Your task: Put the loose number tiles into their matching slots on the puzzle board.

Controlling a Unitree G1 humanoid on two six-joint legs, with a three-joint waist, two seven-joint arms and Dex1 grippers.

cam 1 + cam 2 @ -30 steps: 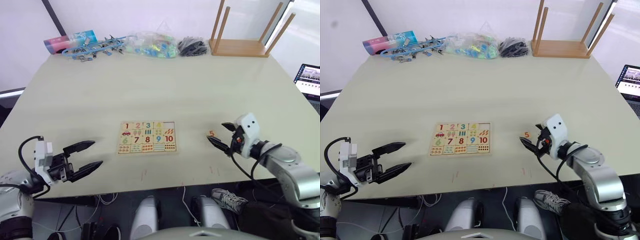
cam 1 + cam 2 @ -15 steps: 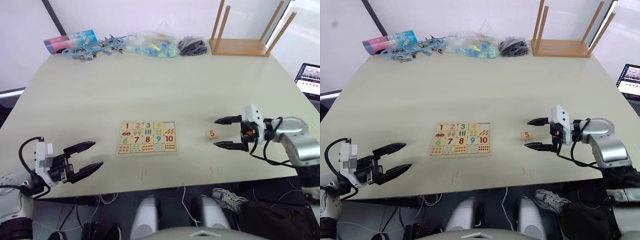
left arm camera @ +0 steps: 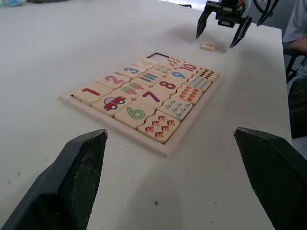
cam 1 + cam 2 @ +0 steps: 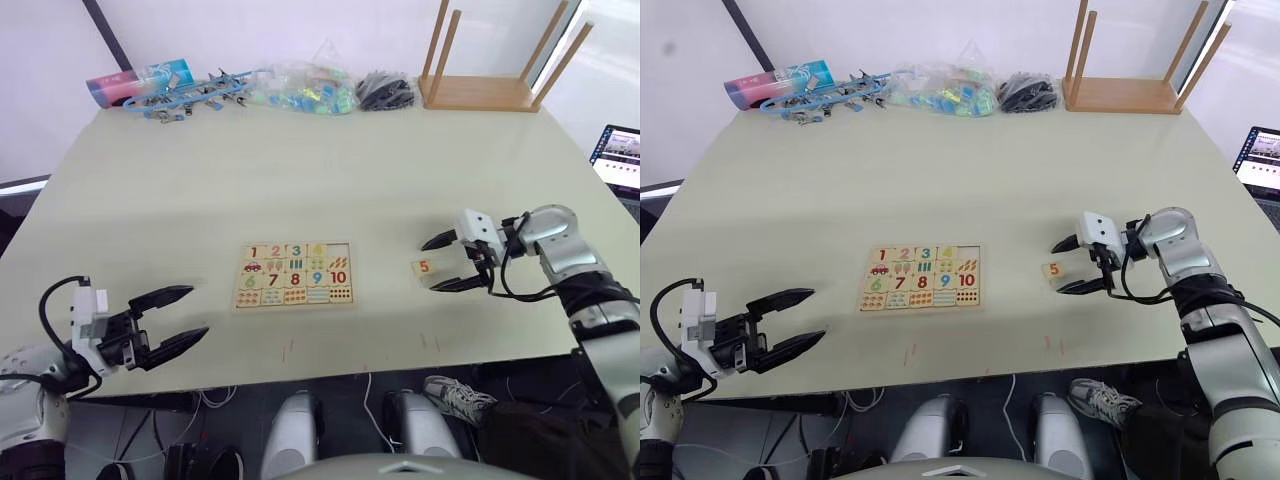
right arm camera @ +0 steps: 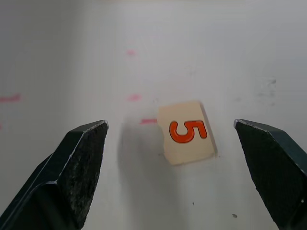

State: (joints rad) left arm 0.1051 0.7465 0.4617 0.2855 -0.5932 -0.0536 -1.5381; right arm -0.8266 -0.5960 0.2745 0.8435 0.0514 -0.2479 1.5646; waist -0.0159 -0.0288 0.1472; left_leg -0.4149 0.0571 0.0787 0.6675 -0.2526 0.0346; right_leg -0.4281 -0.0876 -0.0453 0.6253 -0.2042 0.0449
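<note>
A loose number tile [image 4: 423, 267] with an orange 5 lies flat on the table, right of the puzzle board [image 4: 294, 274]; it is also the tile [image 5: 187, 138] in the right wrist view. My right gripper [image 4: 442, 263] is open, hovering just right of and above it, fingers spread to either side without touching. The board holds digits 1 to 4 in its top row, with one slot [image 4: 340, 248] at the row's right end bare. My left gripper [image 4: 171, 318] is open and empty near the table's front left edge, well left of the board [image 3: 144, 103].
Along the far edge lie a blue tube [image 4: 140, 81], blue clips [image 4: 195, 94], a clear bag of coloured pieces [image 4: 305, 90], a black bundle [image 4: 385, 91] and an upturned wooden stool [image 4: 490, 70]. A laptop [image 4: 618, 158] shows at the right.
My right gripper has swung in toward the 5 tile, now straddling it from the right. The tile and board have not moved. The left gripper stays put.
</note>
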